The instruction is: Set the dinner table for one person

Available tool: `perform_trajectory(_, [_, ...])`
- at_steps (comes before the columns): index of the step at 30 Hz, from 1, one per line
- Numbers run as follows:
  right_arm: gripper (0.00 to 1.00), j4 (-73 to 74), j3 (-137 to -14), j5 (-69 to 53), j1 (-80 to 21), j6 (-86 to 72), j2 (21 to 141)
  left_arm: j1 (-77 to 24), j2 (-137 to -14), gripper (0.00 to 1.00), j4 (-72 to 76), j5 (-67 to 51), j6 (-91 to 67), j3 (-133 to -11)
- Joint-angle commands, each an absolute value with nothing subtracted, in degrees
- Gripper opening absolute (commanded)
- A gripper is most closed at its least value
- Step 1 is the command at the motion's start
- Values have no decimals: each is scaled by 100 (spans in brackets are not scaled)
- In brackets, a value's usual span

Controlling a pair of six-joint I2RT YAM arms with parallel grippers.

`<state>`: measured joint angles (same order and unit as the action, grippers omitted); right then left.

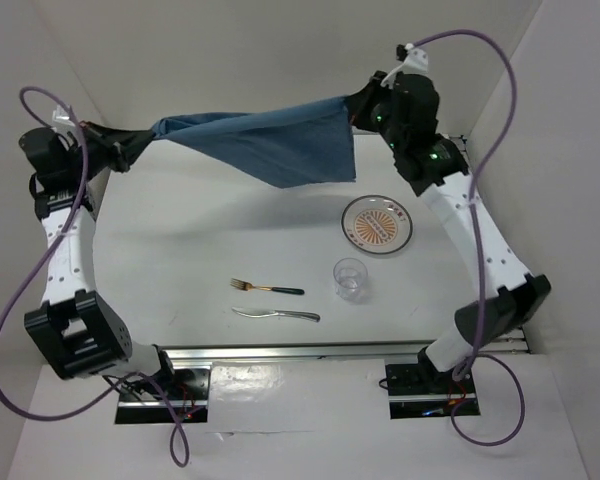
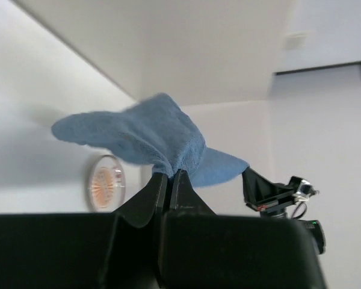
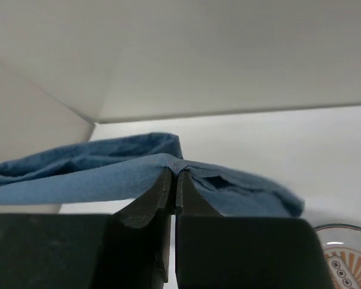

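A blue cloth placemat (image 1: 265,140) hangs stretched in the air above the far part of the white dinner table (image 1: 180,250). My left gripper (image 1: 140,143) is shut on its left corner and my right gripper (image 1: 355,108) is shut on its right corner. The cloth sags between them and a flap hangs down at the middle right. In the left wrist view the cloth (image 2: 150,135) bunches at the gripper (image 2: 170,174), and in the right wrist view the cloth (image 3: 108,171) is pinched at the gripper (image 3: 174,173). Both hold it above the table.
An orange-patterned plate (image 1: 377,223) lies at the right, also in the left wrist view (image 2: 106,182). A clear glass (image 1: 349,277) stands nearer. A fork with a dark handle (image 1: 267,288) and a silver knife (image 1: 276,314) lie at the near middle. A metal rail (image 1: 300,352) runs along the near edge.
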<state>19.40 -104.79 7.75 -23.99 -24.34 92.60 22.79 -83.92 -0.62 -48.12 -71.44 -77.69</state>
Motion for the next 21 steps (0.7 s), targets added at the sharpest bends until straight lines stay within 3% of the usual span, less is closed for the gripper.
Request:
perform_trajectory(1, [0, 2074, -10592, 870, -2399, -2136, 8351, 2592, -7657, 0, 1834, -5213, -9103, -7183])
perform_trajectory(6, [0, 2285, -10389, 984, -2399, -2197, 7648, 2760, -6900, 0, 2180, -4905, -10194, -5962])
perform_trajectory(11, [0, 2285, -10195, 984, -2347, -2197, 7654, 2760, -6680, 0, 529, -4694, -9800, -6108])
perform_trajectory(15, [0, 2337, -10493, 774, -2294, -2145, 8102, 2708, -6802, 0, 993, -4746, -10493, -6003])
perform_trajectory(21, [0, 2338, -10968, 440, -2162, -2145, 8648, 2707, -6969, 0, 441, -4615, -9871, -7074])
